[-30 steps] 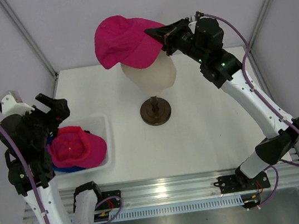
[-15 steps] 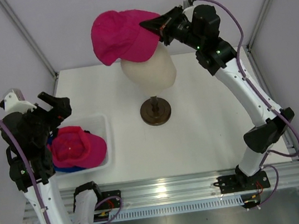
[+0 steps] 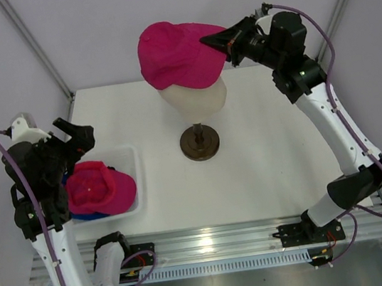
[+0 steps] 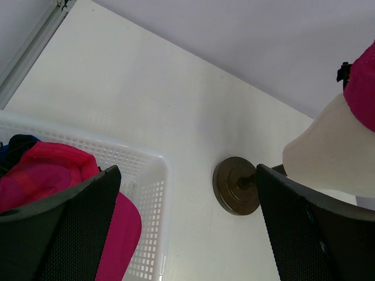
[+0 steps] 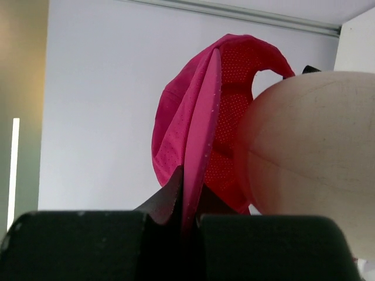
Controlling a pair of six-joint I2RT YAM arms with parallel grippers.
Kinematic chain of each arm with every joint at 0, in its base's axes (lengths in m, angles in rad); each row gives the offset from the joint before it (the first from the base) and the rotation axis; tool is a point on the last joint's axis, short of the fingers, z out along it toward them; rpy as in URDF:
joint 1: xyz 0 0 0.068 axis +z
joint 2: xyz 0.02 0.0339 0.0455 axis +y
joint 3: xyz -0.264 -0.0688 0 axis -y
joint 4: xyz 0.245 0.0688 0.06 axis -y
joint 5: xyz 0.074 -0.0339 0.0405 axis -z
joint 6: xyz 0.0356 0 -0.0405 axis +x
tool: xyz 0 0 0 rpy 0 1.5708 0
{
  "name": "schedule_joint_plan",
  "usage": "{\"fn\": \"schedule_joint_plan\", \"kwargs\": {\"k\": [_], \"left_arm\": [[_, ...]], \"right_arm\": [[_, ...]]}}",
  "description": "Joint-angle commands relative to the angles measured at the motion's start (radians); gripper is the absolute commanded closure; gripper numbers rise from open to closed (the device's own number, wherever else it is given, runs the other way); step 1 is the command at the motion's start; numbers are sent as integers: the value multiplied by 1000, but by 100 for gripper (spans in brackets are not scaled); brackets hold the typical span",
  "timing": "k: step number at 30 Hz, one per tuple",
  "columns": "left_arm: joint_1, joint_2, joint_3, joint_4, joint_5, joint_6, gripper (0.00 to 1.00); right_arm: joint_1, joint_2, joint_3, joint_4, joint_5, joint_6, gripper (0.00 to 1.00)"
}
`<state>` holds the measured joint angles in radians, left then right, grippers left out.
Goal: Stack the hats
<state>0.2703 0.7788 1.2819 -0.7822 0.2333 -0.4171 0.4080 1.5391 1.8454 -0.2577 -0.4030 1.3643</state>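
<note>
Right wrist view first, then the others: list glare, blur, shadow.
Right wrist view: the right claw is dark and blurred, the pink cap sharper. Left wrist view: the left claw is out of focus, the table evenly lit. Top external view: glare on the metal rail.

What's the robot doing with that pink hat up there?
The right gripper is shut on the brim of a pink hat, holding it tilted against the top of the head on its stand. The left gripper is open and empty, above the basket. In the basket, a second pink hat lies on a blue hat.
</note>
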Motion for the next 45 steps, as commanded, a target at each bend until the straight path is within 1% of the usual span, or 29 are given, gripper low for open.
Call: {"fn": "schedule_joint_plan", "kwargs": {"k": [1,5,7,11,17,25,26,27,28,29,30,32,33,36,39,42,45], "left_arm": [[-8,-7,-3,31,26,-2,1],[-8,-9,-3,34,28,-6,0],[-8,-12,-3,32,28,-6,1],[-8,-9,-7,31,24,-8,0],[-8,-10,-26,47,40,-19,0],[-8,-13,-38,72,89,-14,0],[-8,-13,-38,75,90,-14,1],[-8,-15,-36,75,89,-11,0],[-8,-13,-32,70,83,-8,0],[-8,-15,-30,67,77,-8,0],[-6,-15,-29,64,72,-3,1],[-8,-15,-16,55,67,0,1],[-8,-15,-15,54,67,3,0],[-6,-15,0,50,66,0,0],[-8,-13,4,52,70,-12,1],[-8,-10,-1,55,87,-23,1],[-8,-6,-1,55,104,-26,0]], "right_arm": [[-27,-43,-2,12,-71,32,100],[-55,-28,-6,-24,-129,32,100],[-69,-20,-37,-28,-181,44,100],[-77,-11,-72,-70,-215,25,100],[-95,-17,-130,-75,-221,19,100],[-159,15,-138,-26,-326,-1,99],[-163,18,-140,-22,-336,-10,93],[-164,21,-140,-25,-355,-39,79],[-170,19,-143,-28,-362,-53,75],[-175,18,-147,-28,-372,-66,68],[-181,10,-161,-23,-378,-91,56],[-199,1,-175,-11,-398,-106,51],[-204,-11,-189,-9,-402,-120,47],[-218,-36,-199,-37,-408,-152,45],[-218,-92,-235,-95,-375,-206,43],[-224,-157,-325,-32,-367,-174,43],[-221,-183,-356,0,-369,-145,43]]}}
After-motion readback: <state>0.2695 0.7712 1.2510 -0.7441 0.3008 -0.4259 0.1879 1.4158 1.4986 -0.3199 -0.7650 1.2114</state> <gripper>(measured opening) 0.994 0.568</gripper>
